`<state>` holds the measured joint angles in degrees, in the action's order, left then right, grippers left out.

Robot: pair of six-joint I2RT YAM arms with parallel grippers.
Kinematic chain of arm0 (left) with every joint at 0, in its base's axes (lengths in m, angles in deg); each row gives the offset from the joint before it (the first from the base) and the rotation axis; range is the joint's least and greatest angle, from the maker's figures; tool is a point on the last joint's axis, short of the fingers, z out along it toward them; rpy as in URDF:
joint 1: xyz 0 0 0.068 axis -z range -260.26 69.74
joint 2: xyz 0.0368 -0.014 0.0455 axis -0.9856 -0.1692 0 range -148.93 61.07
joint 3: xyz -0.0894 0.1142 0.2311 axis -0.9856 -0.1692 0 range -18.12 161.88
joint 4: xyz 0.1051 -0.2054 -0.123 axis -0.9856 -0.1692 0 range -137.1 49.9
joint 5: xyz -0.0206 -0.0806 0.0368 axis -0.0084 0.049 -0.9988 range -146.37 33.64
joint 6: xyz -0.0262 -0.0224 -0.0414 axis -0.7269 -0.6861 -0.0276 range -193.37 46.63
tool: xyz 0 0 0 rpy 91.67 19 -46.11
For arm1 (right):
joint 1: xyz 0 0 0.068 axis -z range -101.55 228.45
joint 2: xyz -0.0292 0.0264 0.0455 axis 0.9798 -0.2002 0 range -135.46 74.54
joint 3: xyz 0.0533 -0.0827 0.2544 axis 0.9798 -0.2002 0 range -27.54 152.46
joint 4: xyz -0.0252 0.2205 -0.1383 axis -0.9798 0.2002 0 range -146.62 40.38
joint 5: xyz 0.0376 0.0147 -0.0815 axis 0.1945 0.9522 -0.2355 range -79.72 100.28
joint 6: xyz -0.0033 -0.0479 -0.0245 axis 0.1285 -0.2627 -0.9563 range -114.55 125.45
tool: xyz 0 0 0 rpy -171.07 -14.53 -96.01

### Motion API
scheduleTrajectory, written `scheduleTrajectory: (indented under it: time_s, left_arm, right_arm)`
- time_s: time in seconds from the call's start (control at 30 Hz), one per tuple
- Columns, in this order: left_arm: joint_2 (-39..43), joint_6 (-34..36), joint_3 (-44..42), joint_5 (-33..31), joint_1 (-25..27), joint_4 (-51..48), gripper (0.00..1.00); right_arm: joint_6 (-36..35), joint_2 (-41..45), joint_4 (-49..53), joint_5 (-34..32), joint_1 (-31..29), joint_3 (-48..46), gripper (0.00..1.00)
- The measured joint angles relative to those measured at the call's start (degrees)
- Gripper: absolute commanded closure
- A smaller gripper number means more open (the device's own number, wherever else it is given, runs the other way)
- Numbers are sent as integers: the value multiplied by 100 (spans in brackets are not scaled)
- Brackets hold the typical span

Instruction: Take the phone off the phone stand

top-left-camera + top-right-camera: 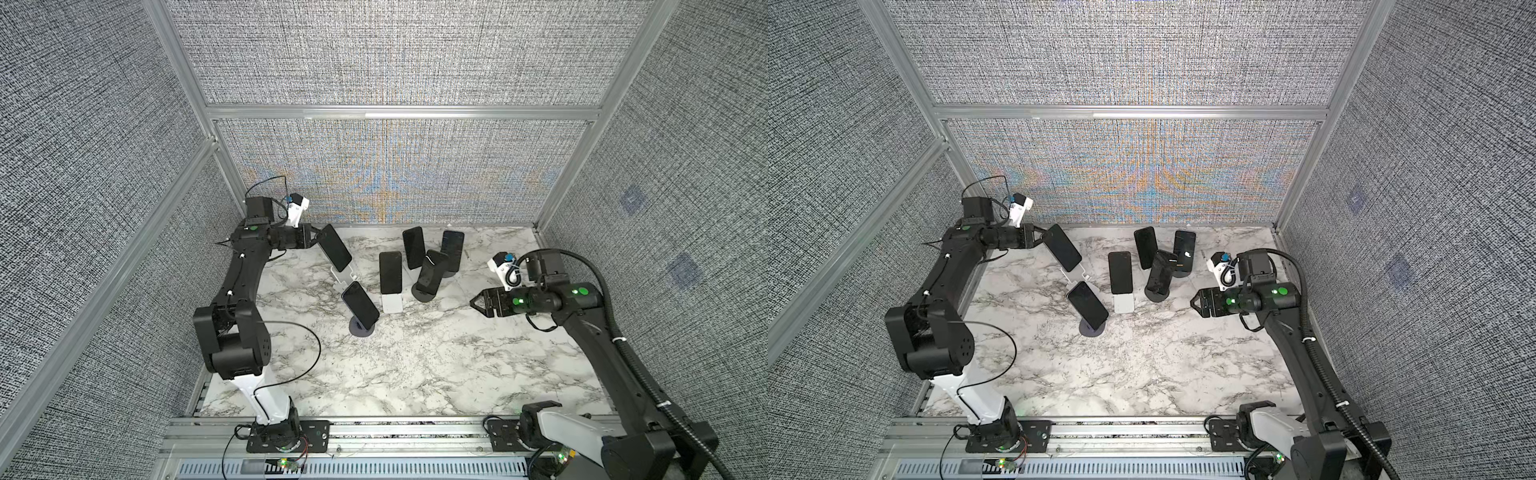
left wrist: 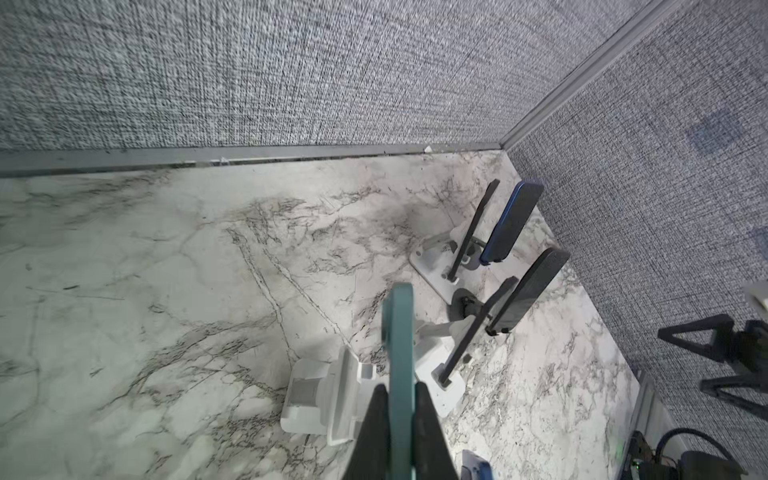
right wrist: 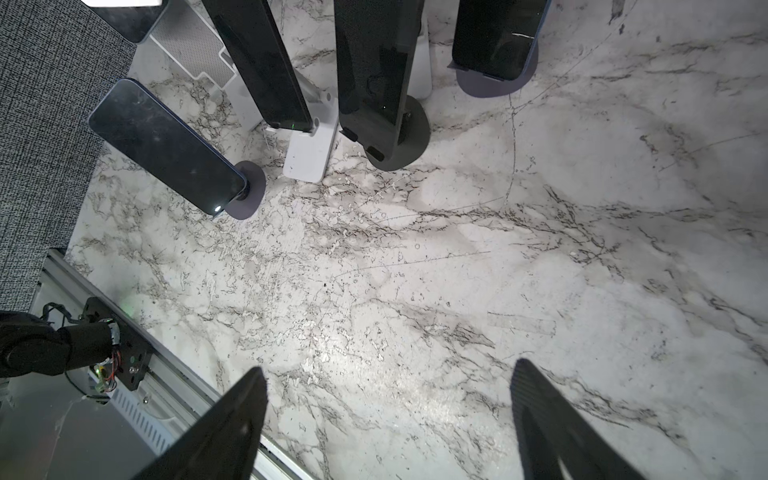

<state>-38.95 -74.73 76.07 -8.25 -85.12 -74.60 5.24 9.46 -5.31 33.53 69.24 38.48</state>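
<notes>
Since the left gripper (image 1: 315, 241) is clamped on the upper end of the dark phone (image 1: 335, 252), its long axis is seen slanting away and down to the white phone stand (image 1: 343, 277) — the right gripper (image 1: 478, 303), spread empty, is found well apart — over marble tabletop (image 1: 415, 365) walled by grey fabric panels (image 1: 374, 54).

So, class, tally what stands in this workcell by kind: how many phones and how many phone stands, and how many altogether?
Phones: 6
Stands: 6
Total: 12
</notes>
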Motion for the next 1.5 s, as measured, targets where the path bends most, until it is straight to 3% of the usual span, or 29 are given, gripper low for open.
scheduleTrajectory:
  time_s: [0.23,0.47,0.67,0.87,1.27,1.5]
  left_arm:
    - [730,-1309,55,146,267,-229,100]
    - [1261,-1373,-52,197,1014,-1475,100]
    - [1484,-1574,-507,306,1596,-1663,100]
    - [1364,-1799,-826,485,1858,-1497,100]
    - [1036,-1985,-861,654,2081,-1233,100]
    - [940,-2006,-841,734,2085,-1152,100]
  right_arm:
    - [31,-85,503,-358,-684,776,25]
    - [155,-557,957,-1150,-1923,1659,26]
    - [203,-1213,957,-1685,-3005,2291,26]
    - [243,-2076,450,-1694,-3709,2771,12]
    - [785,-3047,-380,-1519,-3923,3244,13]
    - [1078,-3244,-717,-1506,-3985,3139,23]
